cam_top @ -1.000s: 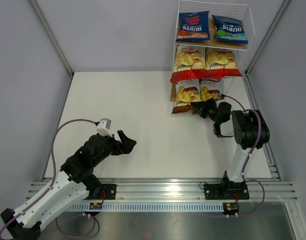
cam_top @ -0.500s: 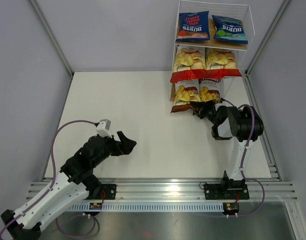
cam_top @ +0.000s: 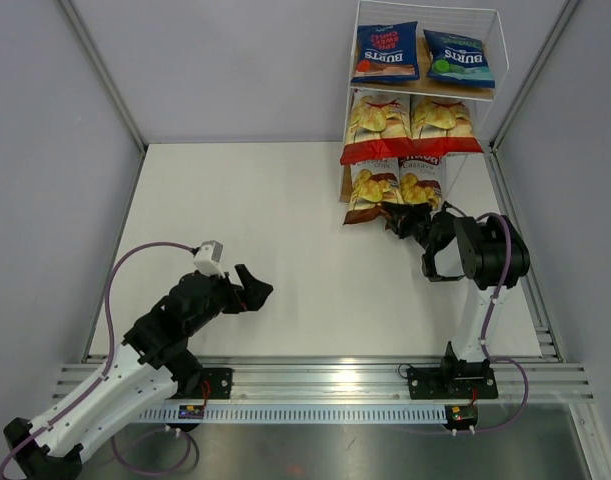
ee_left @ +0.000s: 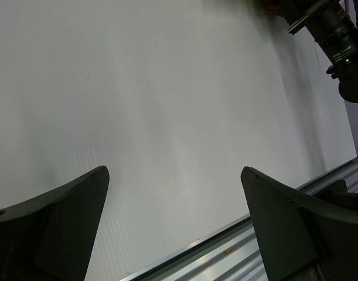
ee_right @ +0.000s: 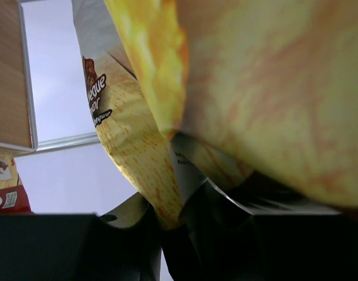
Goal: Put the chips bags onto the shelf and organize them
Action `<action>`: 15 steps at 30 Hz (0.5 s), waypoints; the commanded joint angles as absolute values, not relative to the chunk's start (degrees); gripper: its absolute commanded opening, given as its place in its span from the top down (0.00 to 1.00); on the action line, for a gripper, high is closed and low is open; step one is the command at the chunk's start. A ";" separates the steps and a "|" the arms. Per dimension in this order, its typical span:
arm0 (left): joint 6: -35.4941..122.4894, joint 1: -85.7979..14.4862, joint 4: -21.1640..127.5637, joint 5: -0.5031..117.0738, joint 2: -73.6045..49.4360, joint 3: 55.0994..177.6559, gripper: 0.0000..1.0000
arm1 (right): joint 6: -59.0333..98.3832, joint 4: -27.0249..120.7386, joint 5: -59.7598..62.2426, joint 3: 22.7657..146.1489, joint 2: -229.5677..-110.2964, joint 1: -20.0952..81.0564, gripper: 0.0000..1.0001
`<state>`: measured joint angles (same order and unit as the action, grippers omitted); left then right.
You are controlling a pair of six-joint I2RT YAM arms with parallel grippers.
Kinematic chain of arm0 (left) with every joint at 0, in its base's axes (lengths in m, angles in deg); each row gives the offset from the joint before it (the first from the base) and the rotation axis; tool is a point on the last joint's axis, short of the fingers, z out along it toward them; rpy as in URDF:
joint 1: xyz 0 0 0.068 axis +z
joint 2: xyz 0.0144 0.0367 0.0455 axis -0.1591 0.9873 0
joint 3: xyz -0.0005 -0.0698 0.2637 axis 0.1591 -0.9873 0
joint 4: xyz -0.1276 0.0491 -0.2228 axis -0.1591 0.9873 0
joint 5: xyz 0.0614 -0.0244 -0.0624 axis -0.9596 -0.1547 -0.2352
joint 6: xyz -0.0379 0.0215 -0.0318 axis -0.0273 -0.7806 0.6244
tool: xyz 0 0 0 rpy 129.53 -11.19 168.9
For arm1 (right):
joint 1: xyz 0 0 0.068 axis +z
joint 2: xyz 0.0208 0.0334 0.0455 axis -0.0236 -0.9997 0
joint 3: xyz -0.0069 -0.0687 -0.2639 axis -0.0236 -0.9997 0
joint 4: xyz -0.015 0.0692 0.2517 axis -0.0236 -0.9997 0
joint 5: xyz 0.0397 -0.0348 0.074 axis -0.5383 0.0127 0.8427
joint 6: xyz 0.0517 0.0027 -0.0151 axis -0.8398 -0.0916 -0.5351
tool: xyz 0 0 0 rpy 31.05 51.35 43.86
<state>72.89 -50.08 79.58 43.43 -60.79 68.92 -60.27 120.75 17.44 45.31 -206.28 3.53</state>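
The white wire shelf (cam_top: 499, 45) stands at the far right. Two blue Burts bags (cam_top: 386, 52) lie on its top tier, and two red-and-white bags (cam_top: 377, 125) sit on the middle tier. Two brown Chuba bags (cam_top: 373, 192) lean on the bottom tier. My right gripper (cam_top: 400, 217) is at the lower edge of the brown bags. In the right wrist view it (ee_right: 170, 225) is shut on the bottom seam of a brown bag (ee_right: 137, 158). My left gripper (cam_top: 255, 288) is open and empty over the table near the left; its jaws stand wide apart in the left wrist view (ee_left: 174, 228).
The white table (cam_top: 265, 220) is bounded by grey walls on the left, back and right. An aluminium rail (cam_top: 325, 378) runs along the near edge. The right arm's elbow (cam_top: 490, 255) stands just in front of the shelf.
The right arm's elbow has swung a little; its gripper stays pinched at the brown bags' lower edge and has shifted slightly left. The left arm has barely moved.
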 commanded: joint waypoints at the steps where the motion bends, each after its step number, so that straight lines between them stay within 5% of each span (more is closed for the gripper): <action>1: 73.14 -49.94 77.36 44.57 -61.47 68.99 0.01 | -61.41 108.90 11.97 45.03 -201.97 4.69 0.74; 9: 73.05 -49.94 78.86 44.13 -63.14 69.17 0.01 | -59.47 98.79 12.06 47.93 -197.40 5.39 0.46; 15: 73.40 -49.94 79.30 44.40 -63.49 69.08 0.01 | -58.41 90.44 9.34 48.81 -191.43 6.36 0.45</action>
